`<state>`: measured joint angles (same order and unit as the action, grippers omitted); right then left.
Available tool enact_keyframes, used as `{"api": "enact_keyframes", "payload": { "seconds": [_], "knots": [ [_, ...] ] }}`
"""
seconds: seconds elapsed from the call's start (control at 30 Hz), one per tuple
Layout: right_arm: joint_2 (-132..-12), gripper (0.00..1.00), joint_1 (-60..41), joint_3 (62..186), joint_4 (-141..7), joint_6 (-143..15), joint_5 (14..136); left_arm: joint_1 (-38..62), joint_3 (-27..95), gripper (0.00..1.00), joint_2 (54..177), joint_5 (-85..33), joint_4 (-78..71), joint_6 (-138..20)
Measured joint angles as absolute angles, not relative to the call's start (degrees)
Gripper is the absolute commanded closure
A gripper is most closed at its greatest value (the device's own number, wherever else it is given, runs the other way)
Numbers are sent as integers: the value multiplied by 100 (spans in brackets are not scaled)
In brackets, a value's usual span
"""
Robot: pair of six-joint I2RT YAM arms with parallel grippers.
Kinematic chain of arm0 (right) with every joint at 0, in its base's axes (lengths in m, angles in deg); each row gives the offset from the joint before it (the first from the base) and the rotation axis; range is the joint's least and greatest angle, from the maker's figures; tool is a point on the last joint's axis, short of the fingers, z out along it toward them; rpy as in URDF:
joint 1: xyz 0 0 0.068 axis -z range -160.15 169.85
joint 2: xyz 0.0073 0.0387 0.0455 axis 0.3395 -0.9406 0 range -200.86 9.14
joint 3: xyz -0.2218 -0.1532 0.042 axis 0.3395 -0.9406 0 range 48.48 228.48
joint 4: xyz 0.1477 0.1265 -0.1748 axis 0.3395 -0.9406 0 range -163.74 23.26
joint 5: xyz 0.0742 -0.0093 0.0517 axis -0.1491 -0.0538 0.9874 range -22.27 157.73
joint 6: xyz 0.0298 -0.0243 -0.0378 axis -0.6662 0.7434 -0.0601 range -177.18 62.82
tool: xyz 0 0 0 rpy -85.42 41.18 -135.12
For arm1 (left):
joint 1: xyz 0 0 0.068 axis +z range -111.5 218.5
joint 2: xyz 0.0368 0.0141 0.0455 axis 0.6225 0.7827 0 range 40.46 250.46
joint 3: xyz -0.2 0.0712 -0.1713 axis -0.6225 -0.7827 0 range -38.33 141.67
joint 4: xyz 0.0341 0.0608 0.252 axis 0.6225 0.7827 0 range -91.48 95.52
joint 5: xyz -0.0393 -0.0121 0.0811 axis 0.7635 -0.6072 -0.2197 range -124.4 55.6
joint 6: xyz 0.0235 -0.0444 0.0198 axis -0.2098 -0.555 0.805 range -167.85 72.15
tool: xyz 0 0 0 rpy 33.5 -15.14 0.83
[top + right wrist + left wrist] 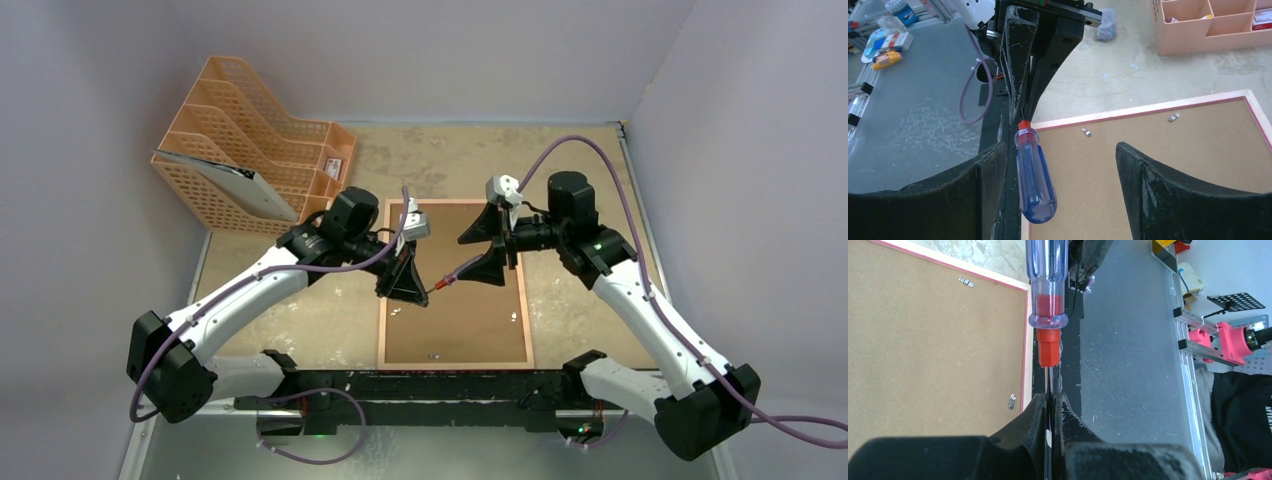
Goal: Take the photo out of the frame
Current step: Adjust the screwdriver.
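One frame (460, 325), back up, beneath right pincer (470, 252).

Matt fibreboard frame (470, 325) back; glossy plastic screwdriver (1035, 180) handle.

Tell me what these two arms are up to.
The frame lies face down on the table, with its brown backing board in place. The left gripper has its jaws shut on the metal shaft of a blue-handled screwdriver, holding it over the frame. The right gripper has its jaws open on either side of the handle, not gripping it. The photo is not in view.
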<state>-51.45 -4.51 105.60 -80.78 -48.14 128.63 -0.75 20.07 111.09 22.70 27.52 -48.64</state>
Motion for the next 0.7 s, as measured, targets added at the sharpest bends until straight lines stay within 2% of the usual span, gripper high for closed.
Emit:
{"api": "enact_keyframes", "payload": {
  "seconds": [0.23,0.37,0.53,0.63,0.7],
  "knots": [
    [-5198,33,-556,10560,-8124,-4740,12913,-51,2046,100,11207,2397,2730,-4867],
    [-5307,33,-661,10560,-8133,-4705,12929,-53,2061,100,11210,2406,2695,-4891],
    [-5353,41,-716,10560,-8148,-4701,12933,-51,2070,100,11210,2412,2686,-4921],
    [-5351,42,-716,10555,-8148,-4703,12990,-51,2070,100,11210,2410,2684,-4926],
    [-5351,39,-716,10549,-8148,-4703,13023,-51,2070,100,11210,2412,2686,-4926]
  ]
}}
